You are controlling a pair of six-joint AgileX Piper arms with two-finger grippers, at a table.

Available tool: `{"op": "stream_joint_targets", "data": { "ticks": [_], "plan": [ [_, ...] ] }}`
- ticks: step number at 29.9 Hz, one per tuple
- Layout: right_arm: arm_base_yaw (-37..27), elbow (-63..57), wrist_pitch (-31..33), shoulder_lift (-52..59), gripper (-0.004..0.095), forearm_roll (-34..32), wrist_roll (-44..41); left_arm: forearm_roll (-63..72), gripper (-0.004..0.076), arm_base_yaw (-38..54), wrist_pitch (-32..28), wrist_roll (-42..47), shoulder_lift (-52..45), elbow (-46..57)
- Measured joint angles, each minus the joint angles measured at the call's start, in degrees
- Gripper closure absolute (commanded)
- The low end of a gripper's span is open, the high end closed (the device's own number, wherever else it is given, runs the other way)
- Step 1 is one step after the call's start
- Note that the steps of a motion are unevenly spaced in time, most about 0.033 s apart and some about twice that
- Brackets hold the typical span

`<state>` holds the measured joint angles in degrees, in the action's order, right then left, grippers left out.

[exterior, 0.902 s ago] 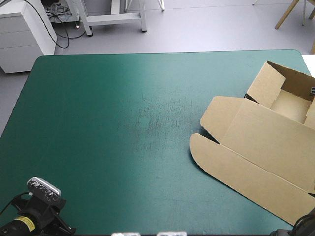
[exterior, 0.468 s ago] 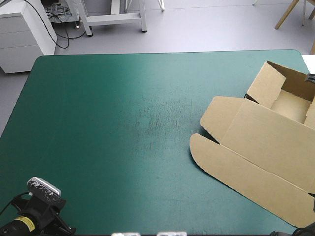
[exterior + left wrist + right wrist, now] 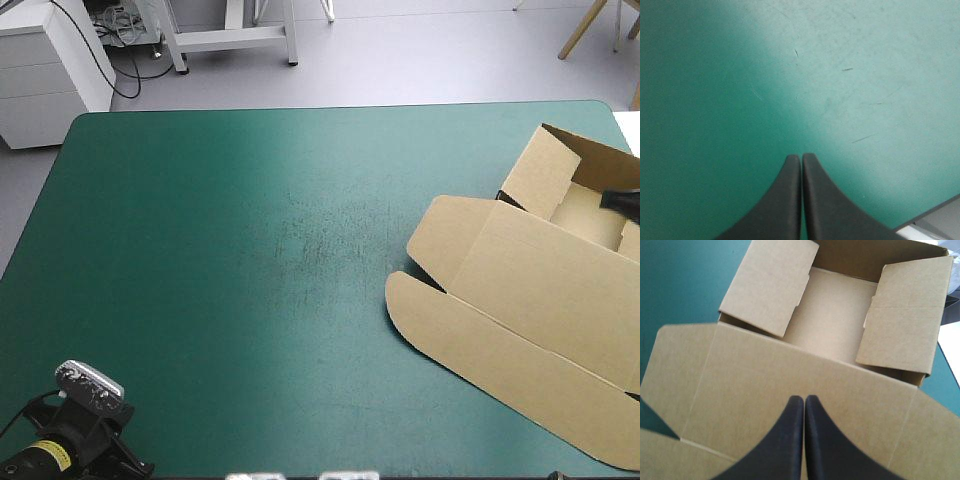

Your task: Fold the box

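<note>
We saw the teal-green table (image 3: pixel 250 250) stretch wide, and the brown box (image 3: pixel 530 290) sat at its right side, its tray open toward the far right corner, the lid spread flat toward the near edge and two side flaps leaning inward. Our right gripper (image 3: pixel 804 399) hung over the flat lid, black fingers pressed together on nothing. Our left gripper (image 3: pixel 801 157) was likewise closed and empty above the bare green top, near a table edge.

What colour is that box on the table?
The box is plain brown; clearest in the right wrist view.
</note>
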<state>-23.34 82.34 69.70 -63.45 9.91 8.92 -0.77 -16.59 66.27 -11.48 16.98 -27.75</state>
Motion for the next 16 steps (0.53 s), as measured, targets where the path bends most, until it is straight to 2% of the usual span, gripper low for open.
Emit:
{"op": "stream_joint_targets", "data": {
  "ticks": [4, 8, 11, 16],
  "plan": [
    [10.42, -9.05, -0.25, 11.92, 0.0922, -4.61, 0.0, 0.0, 0.0734, 0.0, 0.0, 0.0, 0.0, 0.0],
    [19.15, -17.11, 0.34, 23.11, 0.0922, -4.14, -0.17, 0.0, 0.0734, 0.0, 0.0, 0.0, 0.0, 0.0],
    [22.45, -22.58, 1.41, 29.75, 0.0922, -2.98, -0.17, 0.0, 0.0734, 0.0, 0.0, 0.0, 0.0, 0.0],
    [23.43, -31.19, 1.83, 37.56, 0.0922, -2.34, -0.21, 0.0, 0.0734, 0.0, 0.0, 0.0, 0.0, 0.0]
  ]
}}
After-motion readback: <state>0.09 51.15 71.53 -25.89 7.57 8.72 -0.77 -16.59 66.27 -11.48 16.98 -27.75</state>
